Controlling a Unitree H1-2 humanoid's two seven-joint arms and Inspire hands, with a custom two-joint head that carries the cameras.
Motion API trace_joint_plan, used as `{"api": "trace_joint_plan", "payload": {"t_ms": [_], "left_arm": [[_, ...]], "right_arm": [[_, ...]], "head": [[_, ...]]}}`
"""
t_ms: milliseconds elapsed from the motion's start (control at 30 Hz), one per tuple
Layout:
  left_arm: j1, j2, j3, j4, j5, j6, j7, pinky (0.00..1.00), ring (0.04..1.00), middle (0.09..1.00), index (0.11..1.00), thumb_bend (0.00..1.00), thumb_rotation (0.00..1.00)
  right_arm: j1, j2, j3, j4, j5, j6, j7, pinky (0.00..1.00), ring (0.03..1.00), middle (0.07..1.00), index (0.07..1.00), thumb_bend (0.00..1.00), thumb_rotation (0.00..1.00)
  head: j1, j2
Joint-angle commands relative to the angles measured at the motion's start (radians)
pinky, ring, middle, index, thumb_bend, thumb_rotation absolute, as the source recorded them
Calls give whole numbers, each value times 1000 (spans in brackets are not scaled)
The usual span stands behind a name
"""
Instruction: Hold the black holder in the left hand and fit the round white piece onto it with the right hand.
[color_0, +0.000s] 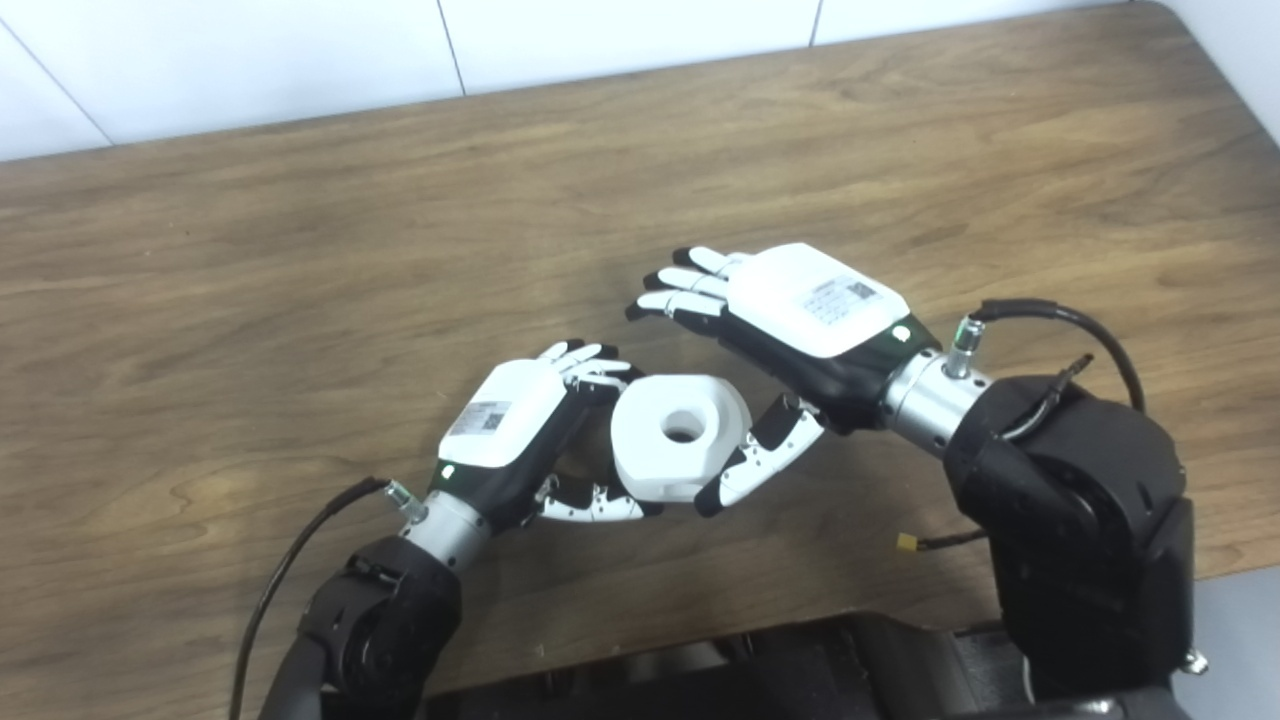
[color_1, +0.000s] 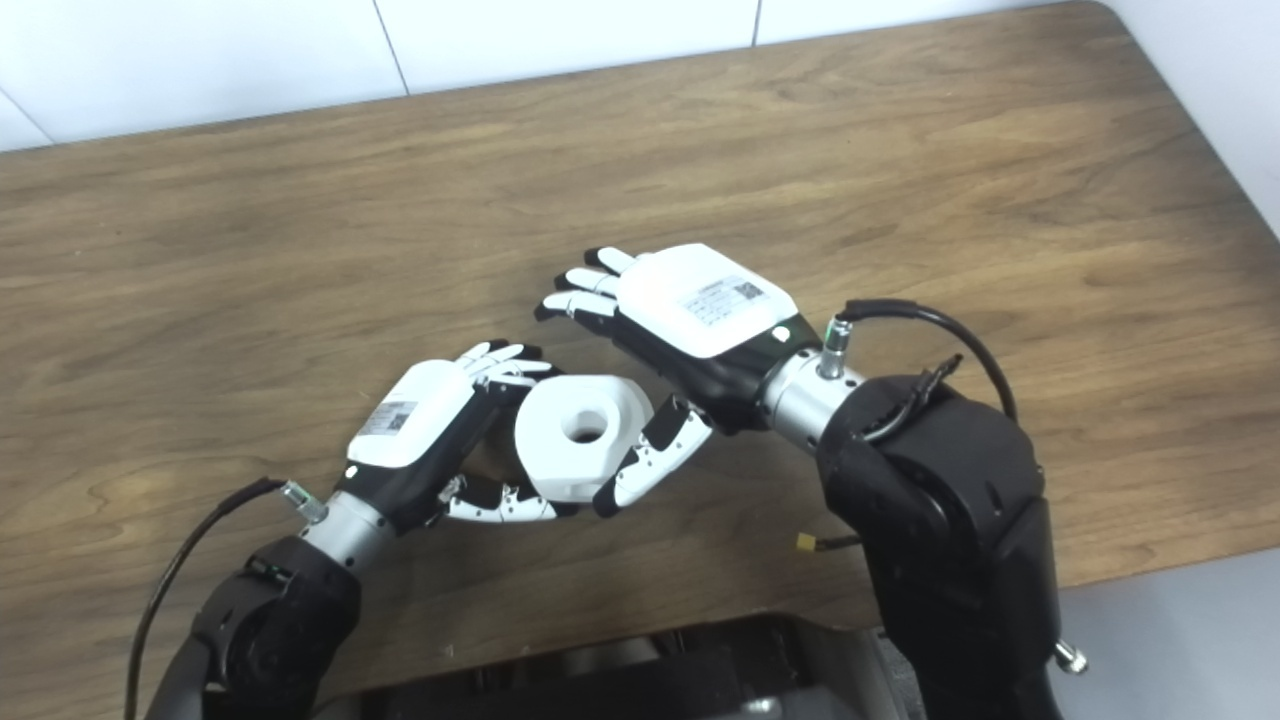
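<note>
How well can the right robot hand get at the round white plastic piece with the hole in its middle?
Probably yes. The right robot hand is open just beside the round white plastic piece, its thumb at the piece's right edge and its fingers spread above. Only the left robot hand, gripping the left side, limits access there.

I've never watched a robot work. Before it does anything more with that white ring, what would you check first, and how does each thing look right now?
1. Left hand grips the white ring: ok, fingers and thumb wrap it.
2. Black holder in the left hand: cannot tell, none visible under the ring.
3. Right hand released: ok for the spread fingers; thumb lies at the ring's edge.
4. Ring's centre hole faces up: ok.
5. Ring fully seated: cannot tell.
6. Wooden table nearby free of obstacles: ok.
</note>
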Motion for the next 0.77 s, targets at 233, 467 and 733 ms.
{"api": "trace_joint_plan", "payload": {"t_ms": [233, 467, 733], "left_arm": [[-4, 8, -6, 5, -7, -13, -6, 944, 893, 790, 484, 520, 59], [-1, 6, -2, 0, -8, 1, -12, 916, 867, 775, 489, 522, 68], [-7, 4, -10, -3, 28, 19, -23, 881, 837, 778, 733, 917, 295]], "right_arm": [[-89, 31, -89, -35, 42, -2, 39, 971, 1000, 977, 936, 1000, 514], [-115, 30, -122, -35, 40, -19, 49, 967, 1000, 972, 939, 1000, 514], [-119, 26, -128, -35, 46, -2, 61, 951, 1000, 959, 936, 1000, 507]], "head": [[3, -6], [4, -5], [7, -5]]}}
